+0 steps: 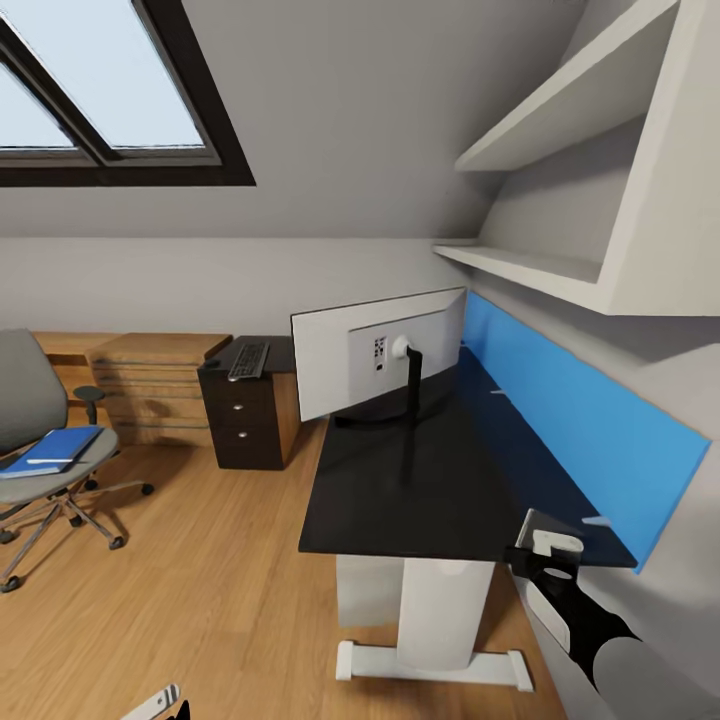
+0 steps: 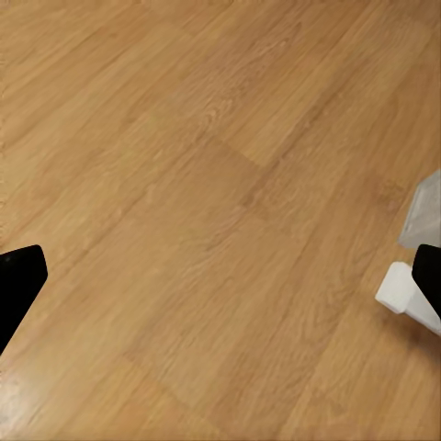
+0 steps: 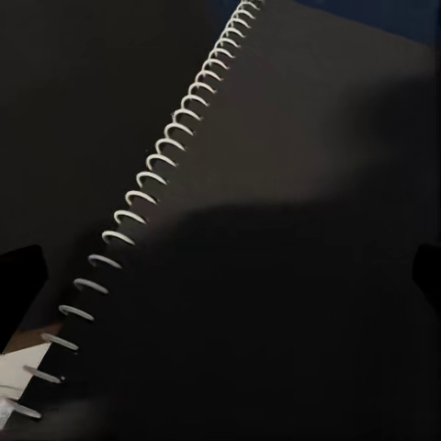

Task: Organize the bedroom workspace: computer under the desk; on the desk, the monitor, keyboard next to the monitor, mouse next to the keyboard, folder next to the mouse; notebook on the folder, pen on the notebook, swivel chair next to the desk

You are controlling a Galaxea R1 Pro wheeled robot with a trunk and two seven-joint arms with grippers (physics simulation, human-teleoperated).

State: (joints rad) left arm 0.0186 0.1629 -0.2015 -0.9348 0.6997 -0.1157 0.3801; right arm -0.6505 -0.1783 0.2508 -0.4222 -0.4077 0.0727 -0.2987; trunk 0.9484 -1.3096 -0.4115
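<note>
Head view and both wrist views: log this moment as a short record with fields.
monitor: on the desk, pale back toward the camera
keyboard: on a dark drawer cabinet, off the desk
folder: on the swivel chair seat
notebook: spiral-bound, dark, close under the right gripper
left gripper: over bare wood floor, jaws apart
right gripper state: fingers spread, nothing clamped

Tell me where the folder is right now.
In the head view the blue folder lies flat on the seat of the swivel chair at the left, standing on the wooden floor, apart from the desk and left of the light wooden drawer chest.
</note>
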